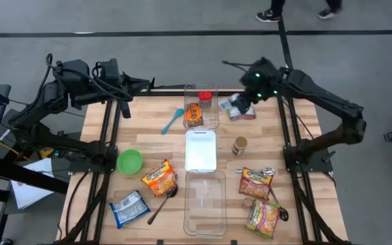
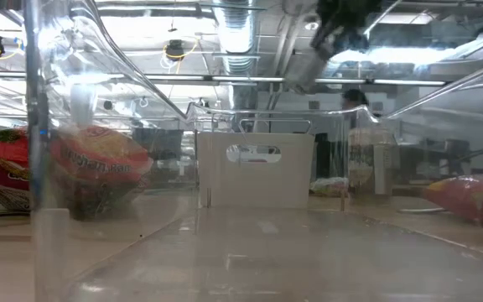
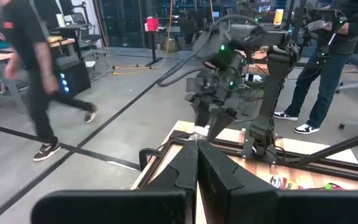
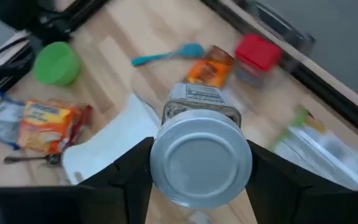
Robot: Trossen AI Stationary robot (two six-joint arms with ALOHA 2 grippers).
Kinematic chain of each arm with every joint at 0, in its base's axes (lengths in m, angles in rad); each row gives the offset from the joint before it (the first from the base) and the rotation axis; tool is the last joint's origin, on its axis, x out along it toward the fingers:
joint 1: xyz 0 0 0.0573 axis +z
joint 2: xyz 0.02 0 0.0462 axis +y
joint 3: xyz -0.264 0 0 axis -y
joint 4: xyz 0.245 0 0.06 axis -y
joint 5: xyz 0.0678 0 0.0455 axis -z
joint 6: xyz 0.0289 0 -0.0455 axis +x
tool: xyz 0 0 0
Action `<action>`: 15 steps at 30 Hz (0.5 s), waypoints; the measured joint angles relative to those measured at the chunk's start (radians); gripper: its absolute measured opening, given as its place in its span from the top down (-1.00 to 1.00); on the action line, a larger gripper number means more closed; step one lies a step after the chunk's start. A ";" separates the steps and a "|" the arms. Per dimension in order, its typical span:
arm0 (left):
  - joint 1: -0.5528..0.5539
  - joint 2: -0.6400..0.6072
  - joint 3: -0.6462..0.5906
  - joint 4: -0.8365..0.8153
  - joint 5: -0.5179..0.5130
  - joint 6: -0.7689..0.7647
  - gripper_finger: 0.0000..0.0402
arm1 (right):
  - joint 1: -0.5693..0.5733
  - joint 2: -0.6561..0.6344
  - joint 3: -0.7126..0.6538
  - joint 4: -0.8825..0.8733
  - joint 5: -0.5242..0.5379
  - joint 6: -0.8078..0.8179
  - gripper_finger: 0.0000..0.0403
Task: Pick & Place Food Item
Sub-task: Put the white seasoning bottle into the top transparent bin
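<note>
Right wrist view shows a silver-lidded jar (image 4: 202, 158) clamped between the right gripper's (image 4: 201, 168) fingers (image 4: 129, 168), held in the air above the worktop (image 1: 148, 112). High view places that gripper (image 1: 245, 103) near the far right corner, beside a clear container (image 1: 201, 107) holding an orange packet (image 1: 194, 114). The left gripper (image 3: 197, 180) is pressed together, parked off the far left edge.

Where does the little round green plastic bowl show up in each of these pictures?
High view: round green plastic bowl, left of centre, by the table's left edge.
Low view: cannot tell.
Left wrist view: not in it.
Right wrist view: in the picture's upper left.
Shared landmark: turquoise plastic spatula, also in the right wrist view.
</note>
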 joint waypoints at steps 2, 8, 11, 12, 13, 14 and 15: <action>0.000 0.000 0.000 0.000 -0.001 0.000 0.99 | 0.013 0.064 0.081 -0.026 -0.006 -0.017 0.01; 0.000 0.000 0.000 0.000 -0.005 0.000 0.99 | 0.023 0.323 0.332 -0.122 0.010 -0.123 0.01; 0.000 0.000 0.000 0.000 -0.004 0.000 0.99 | 0.005 0.459 0.464 -0.225 0.031 -0.189 0.01; 0.000 0.000 0.000 0.000 -0.004 0.000 0.99 | -0.003 0.500 0.503 -0.258 0.032 -0.207 0.01; 0.000 0.000 0.000 0.000 -0.004 0.000 0.99 | -0.013 0.535 0.535 -0.285 0.037 -0.224 0.01; 0.000 0.000 0.000 0.000 -0.004 0.001 0.99 | -0.021 0.568 0.561 -0.306 0.042 -0.238 0.01; 0.000 0.000 0.000 0.000 -0.004 0.001 0.99 | -0.029 0.597 0.582 -0.321 0.047 -0.247 0.01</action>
